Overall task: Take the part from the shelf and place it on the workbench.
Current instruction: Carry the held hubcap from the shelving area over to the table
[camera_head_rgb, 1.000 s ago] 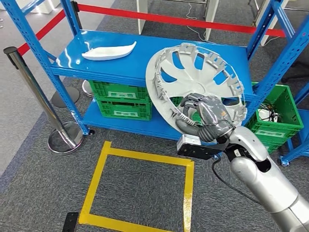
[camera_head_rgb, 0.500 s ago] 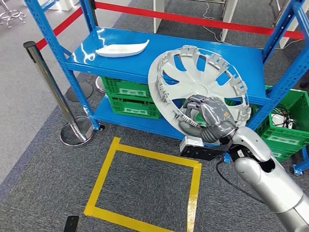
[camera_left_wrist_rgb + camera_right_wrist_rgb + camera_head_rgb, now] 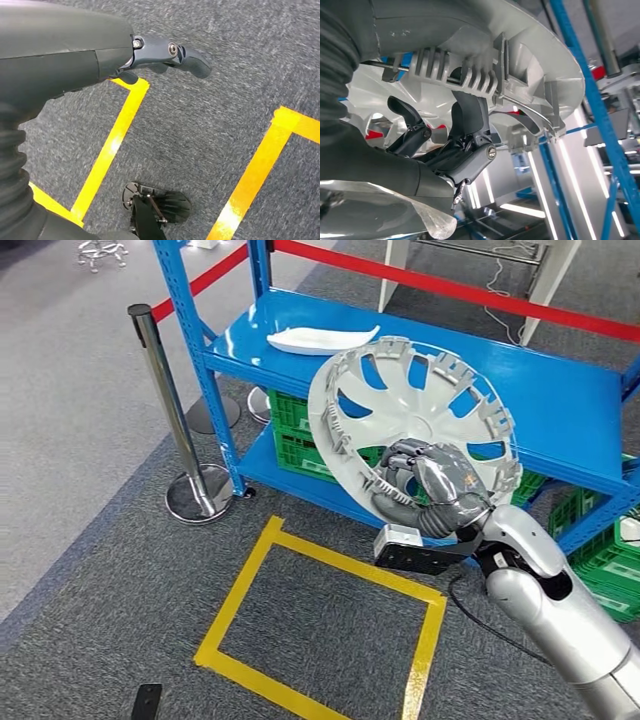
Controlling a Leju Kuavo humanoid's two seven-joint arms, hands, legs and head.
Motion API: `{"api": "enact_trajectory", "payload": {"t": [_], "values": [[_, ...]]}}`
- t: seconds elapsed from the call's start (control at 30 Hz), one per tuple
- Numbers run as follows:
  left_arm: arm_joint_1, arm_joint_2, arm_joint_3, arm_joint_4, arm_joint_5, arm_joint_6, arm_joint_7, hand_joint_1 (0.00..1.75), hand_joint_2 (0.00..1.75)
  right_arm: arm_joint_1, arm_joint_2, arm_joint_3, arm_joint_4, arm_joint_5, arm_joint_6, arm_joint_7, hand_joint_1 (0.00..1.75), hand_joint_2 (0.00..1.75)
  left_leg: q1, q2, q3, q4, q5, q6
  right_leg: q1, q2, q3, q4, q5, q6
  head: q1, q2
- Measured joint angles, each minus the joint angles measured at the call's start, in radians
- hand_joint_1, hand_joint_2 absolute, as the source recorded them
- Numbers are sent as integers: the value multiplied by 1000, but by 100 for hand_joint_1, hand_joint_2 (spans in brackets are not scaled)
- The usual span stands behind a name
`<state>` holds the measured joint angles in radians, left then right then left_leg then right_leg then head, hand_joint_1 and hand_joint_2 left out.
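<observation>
You have the first half done: the right hand (image 3: pixel 430 485) holds the wheel cover (image 3: pixel 411 420) by its lower rim, fingers (image 3: pixel 471 117) hooked through the ribbed edge, lifted clear in front of the blue shelf (image 3: pixel 558 405). Carrying it to the worktop and setting it down is judged still to come. The cover is a disc with no long axis; it stands tilted, ribbed inner face toward you. The left hand (image 3: pixel 166 52) hangs over the floor holding nothing, fingers loosely extended
</observation>
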<state>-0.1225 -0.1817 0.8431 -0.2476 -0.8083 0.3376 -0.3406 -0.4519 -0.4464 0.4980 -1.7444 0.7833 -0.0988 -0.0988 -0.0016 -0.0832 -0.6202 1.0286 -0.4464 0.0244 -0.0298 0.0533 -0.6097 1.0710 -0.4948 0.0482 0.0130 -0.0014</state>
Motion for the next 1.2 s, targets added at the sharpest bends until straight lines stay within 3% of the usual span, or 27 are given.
{"api": "enact_trajectory", "payload": {"t": [0.07,0.13,0.2,0.27,0.33,0.37,0.43,0.5,0.57,0.63,0.7,0.8,0.83,0.87,0.9,0.93,1.0,1.07,1.1,1.13,1.2], "values": [[0,0,0,0,0,-1,0,0,175,-1,0,3,1,1,1,0,175,175,2,-18,-14,6,5,-12,-1,21,16,-32,-1,-3,-1,0],[3,1,0,0,0,-1,0,0,175,-2,0,7,1,2,3,0,175,175,4,-28,-21,8,7,-23,-1,2,16,-36,0,-11,-2,0],[2,2,0,0,0,-1,0,0,175,-3,0,10,1,2,4,0,175,175,2,8,-40,46,-18,-34,-3,-22,22,-41,2,-22,-8,0],[-1,2,0,0,0,-2,0,0,175,-3,0,12,1,3,4,0,175,175,3,56,-91,157,-74,-45,0,-48,25,-42,1,-31,-12,0],[-2,2,0,0,-1,-3,1,0,175,-3,0,14,1,4,5,0,175,175,8,71,-140,264,-109,-49,3,-73,26,-42,-1,-35,-12,0],[-1,2,0,0,-1,-3,1,0,175,-3,0,15,1,4,5,0,175,175,8,73,-144,275,-103,-49,4,-83,27,-42,-2,-36,-12,0],[0,2,0,0,-1,-3,2,0,175,-3,0,16,1,4,5,0,175,175,7,84,-99,187,-44,-42,5,-103,32,-41,-6,-35,-13,0],[-2,3,0,0,-3,-3,2,0,175,-3,0,17,1,4,5,0,175,175,-2,117,-36,62,2,-28,9,-121,36,-41,-11,-31,-12,0],[-4,3,-1,0,-6,-3,2,0,175,-3,0,18,1,5,6,0,175,175,-12,134,-16,11,5,-18,15,-139,36,-42,-14,-23,-11,0],[-2,3,-1,0,-7,-3,3,0,175,-4,0,20,1,6,7,0,175,175,-11,119,-16,2,7,-9,16,-155,37,-46,-17,-14,-11,0],[-2,4,-1,0,-8,-3,3,0,175,-5,0,23,1,7,8,0,175,175,-6,100,-10,-11,13,2,12,-130,28,-23,-40,-7,-9,0],[-6,2,-2,0,-9,-3,3,0,175,-5,-1,29,3,8,10,0,175,175,-4,72,-7,-16,18,11,10,-64,-55,147,-119,-5,-5,0],[-6,1,-2,0,-9,-4,3,0,175,-4,-1,33,4,8,10,0,175,175,-5,61,-7,-16,18,12,10,-57,-86,200,-131,-3,-4,0],[-5,0,-2,0,-9,-4,4,0,175,-4,-1,35,4,9,11,0,175,175,-5,51,-7,-15,18,12,10,-55,-102,221,-125,-2,-4,0],[-5,-1,-2,0,-9,-4,5,0,175,-4,-1,37,4,9,11,0,175,175,-5,39,-7,-14,17,12,10,-54,-101,205,-100,-1,-5,0],[-5,-1,-2,0,-10,-4,5,0,175,-4,-1,38,4,9,12,0,175,175,-4,28,-7,-11,16,11,8,-51,-81,152,-61,-1,-4,0],[-6,-1,-3,0,-11,-5,6,0,175,-5,-1,40,5,9,13,0,175,175,-3,6,-12,-2,13,5,1,-15,-25,27,-5,1,-5,0],[-6,-1,-3,0,-14,-5,7,0,175,-7,-1,41,6,10,15,1,175,175,-2,-13,-25,6,15,-6,-4,17,3,-27,3,-1,-5,0],[-6,0,-3,0,-15,-6,9,0,175,-10,-1,42,7,10,16,0,175,175,-1,-22,-31,8,18,-11,-3,18,5,-30,1,-4,-6,0],[-4,1,-3,0,-16,-6,11,0,175,-12,-1,43,7,10,17,1,175,175,1,-31,-34,7,20,-16,-3,8,5,-30,2,-9,-6,0],[-3,3,-4,1,-16,-8,14,0,175,-17,-1,45,7,10,18,0,175,175,0,-9,-44,30,4,-26,-4,-13,11,-34,3,-20,-9,0]]}}
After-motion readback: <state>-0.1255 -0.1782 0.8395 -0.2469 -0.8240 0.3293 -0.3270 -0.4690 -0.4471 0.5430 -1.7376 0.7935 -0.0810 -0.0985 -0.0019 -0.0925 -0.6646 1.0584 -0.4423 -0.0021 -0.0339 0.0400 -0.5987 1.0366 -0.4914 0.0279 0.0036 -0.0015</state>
